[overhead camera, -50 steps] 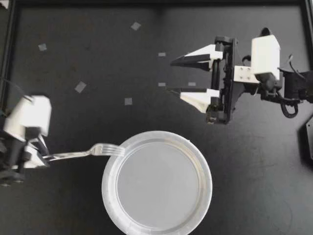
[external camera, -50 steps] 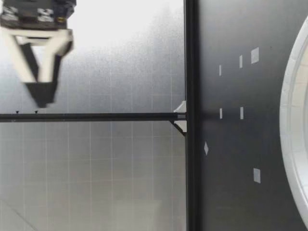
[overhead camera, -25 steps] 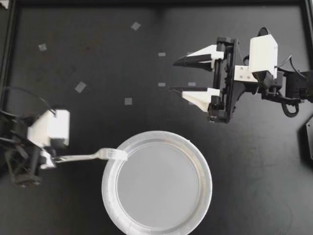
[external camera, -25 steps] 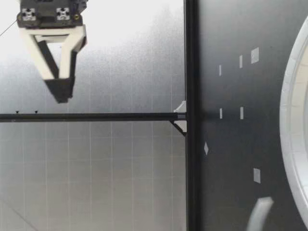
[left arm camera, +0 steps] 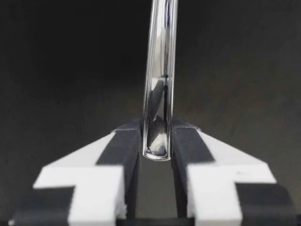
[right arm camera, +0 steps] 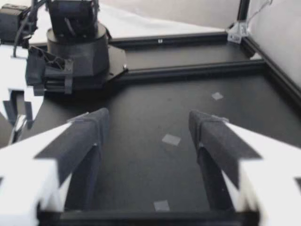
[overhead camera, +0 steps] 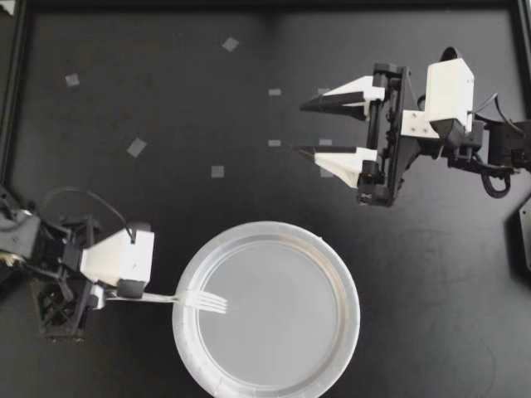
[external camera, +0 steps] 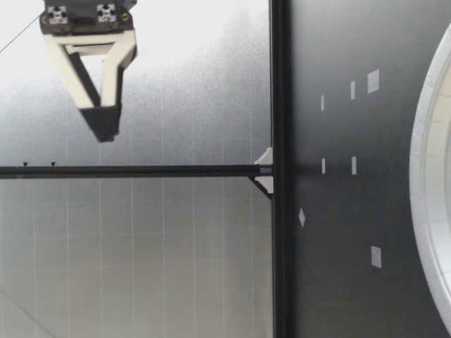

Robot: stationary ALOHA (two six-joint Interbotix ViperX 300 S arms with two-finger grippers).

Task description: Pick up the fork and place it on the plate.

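Note:
A silver fork lies nearly level, its tines over the left inner part of the white plate. My left gripper is shut on the handle's end, just left of the plate. In the left wrist view the handle runs straight ahead, clamped between the two dark pads. My right gripper hangs open and empty above the table, behind the plate. Its two fingers stand wide apart in the right wrist view. The low view shows a gripper high above the table and the plate's rim.
Several small pale tape squares dot the black table behind the plate. A black frame rail borders the table on the left and at the back. My left arm's dark base stands ahead of the right gripper.
My left arm has lowered the fork, bringing its tines from the plate's rim to over its inside. The right gripper barely shifted.

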